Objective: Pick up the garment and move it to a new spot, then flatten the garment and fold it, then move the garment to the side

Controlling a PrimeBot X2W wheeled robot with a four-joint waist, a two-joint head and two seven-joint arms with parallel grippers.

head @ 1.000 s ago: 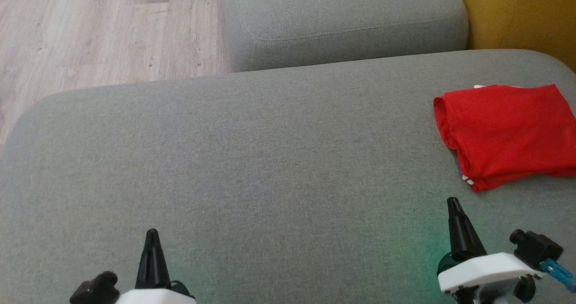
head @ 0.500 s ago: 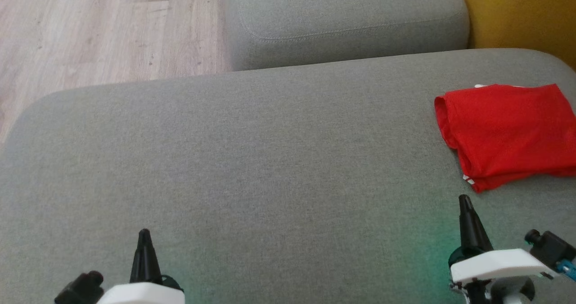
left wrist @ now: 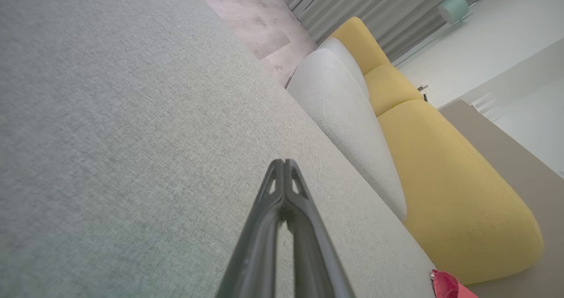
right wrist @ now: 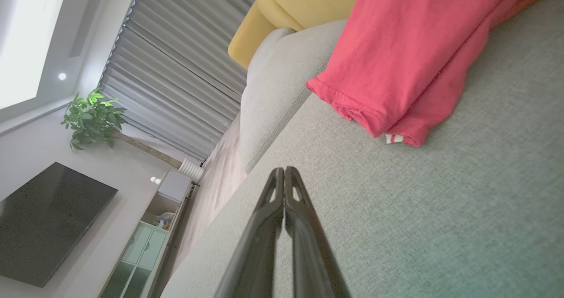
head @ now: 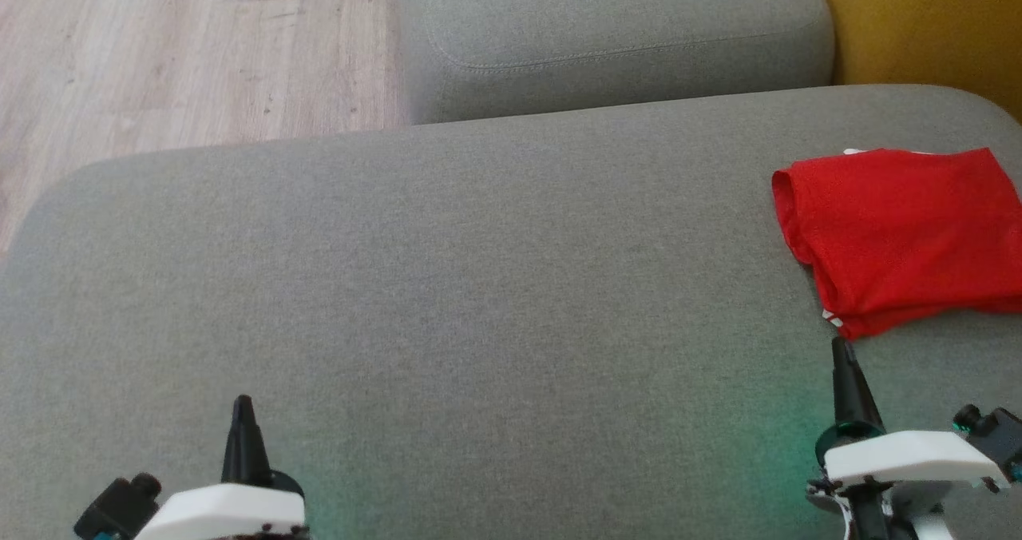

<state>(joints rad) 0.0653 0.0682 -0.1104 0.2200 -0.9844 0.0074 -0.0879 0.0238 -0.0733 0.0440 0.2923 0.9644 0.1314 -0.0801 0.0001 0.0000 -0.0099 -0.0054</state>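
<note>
1. Garment (head: 902, 236), red and folded, lies at the right edge, long side across the frame.
2. My right gripper (head: 845, 364), closed and empty, sits just below it; left gripper (head: 242, 416), closed too, well apart.

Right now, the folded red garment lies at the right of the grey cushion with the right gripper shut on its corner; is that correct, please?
Not quite: the right gripper is shut, but on nothing. The right wrist view shows its tip short of the garment, with bare cushion between them. The garment does lie folded at the cushion's right.
</note>
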